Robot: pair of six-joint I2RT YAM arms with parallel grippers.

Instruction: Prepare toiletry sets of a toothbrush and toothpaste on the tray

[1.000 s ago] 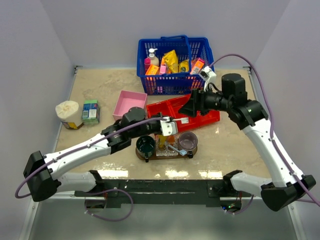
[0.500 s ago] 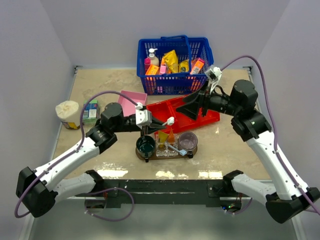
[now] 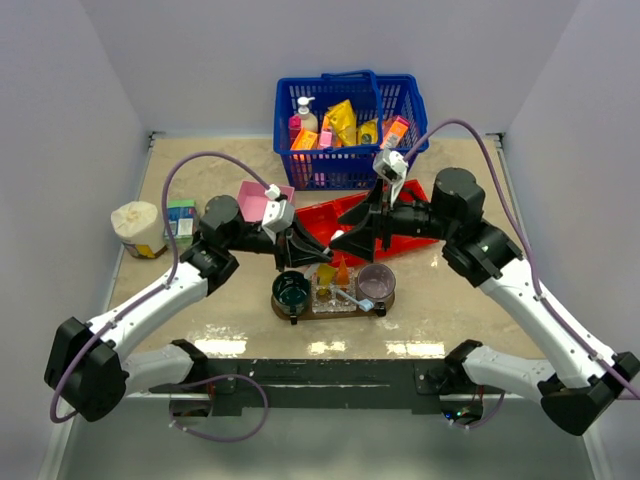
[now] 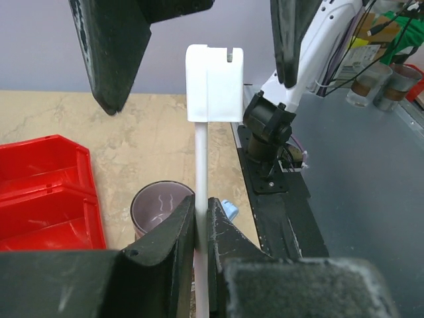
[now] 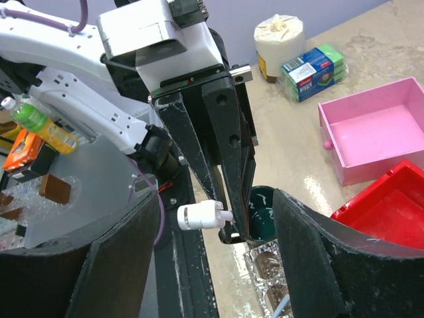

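Observation:
My left gripper (image 3: 316,247) is shut on a thin white toothbrush (image 4: 201,179), holding it by the stem high above the table. Its capped white head (image 4: 213,83) points at my right gripper (image 3: 346,242). The right gripper is open and empty, and its fingers (image 4: 112,46) flank the head without touching it. In the right wrist view the head (image 5: 202,215) sticks out from the left gripper's fingers (image 5: 225,152). The brown tray holds orange-yellow toothpaste tubes (image 3: 341,270), a second toothbrush (image 3: 357,298) with a blue tip, a green cup (image 3: 291,290) and a purple cup (image 3: 376,281).
A red three-compartment bin (image 3: 400,235) lies behind the tray, with a pink box (image 3: 255,205) to its left. A blue basket (image 3: 348,128) of goods stands at the back. A paper roll (image 3: 137,228) and a green pack (image 3: 181,222) sit at far left.
My left gripper drew back to the left with the toothbrush and turned its head toward the right arm. My right gripper swung left and up until its open fingers flank the head.

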